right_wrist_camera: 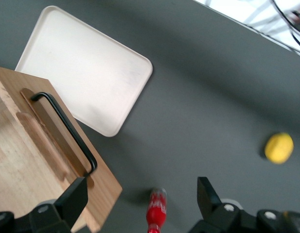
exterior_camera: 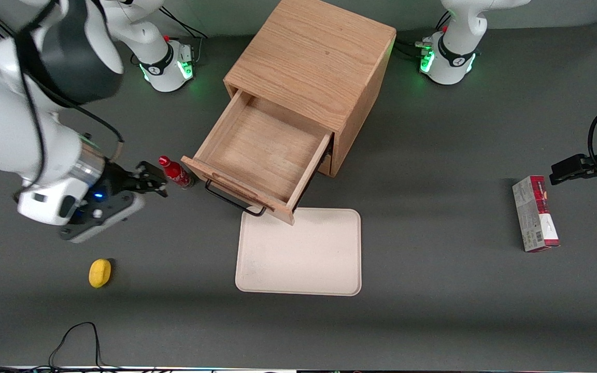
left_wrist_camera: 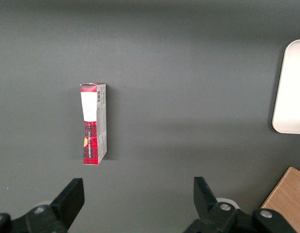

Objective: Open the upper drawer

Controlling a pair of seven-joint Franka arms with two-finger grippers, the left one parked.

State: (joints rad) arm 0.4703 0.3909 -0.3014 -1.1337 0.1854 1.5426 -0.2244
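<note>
The upper drawer (exterior_camera: 262,150) of the light oak cabinet (exterior_camera: 314,62) stands pulled far out and is empty inside. Its thin dark bar handle (exterior_camera: 233,201) hangs over the table, just above the edge of the tray. My right gripper (exterior_camera: 154,182) is open and empty, off the handle, toward the working arm's end of the table, close to a small red bottle. In the right wrist view the drawer front (right_wrist_camera: 47,160), its handle (right_wrist_camera: 69,133) and the open fingers (right_wrist_camera: 205,196) show. The lower drawer is hidden under the upper one.
A small red bottle (exterior_camera: 175,172) stands beside the drawer's front corner, between my fingers in the right wrist view (right_wrist_camera: 156,211). A cream tray (exterior_camera: 301,254) lies nearer the front camera than the drawer. A yellow lemon (exterior_camera: 99,272) and a red box (exterior_camera: 535,213) lie on the grey table.
</note>
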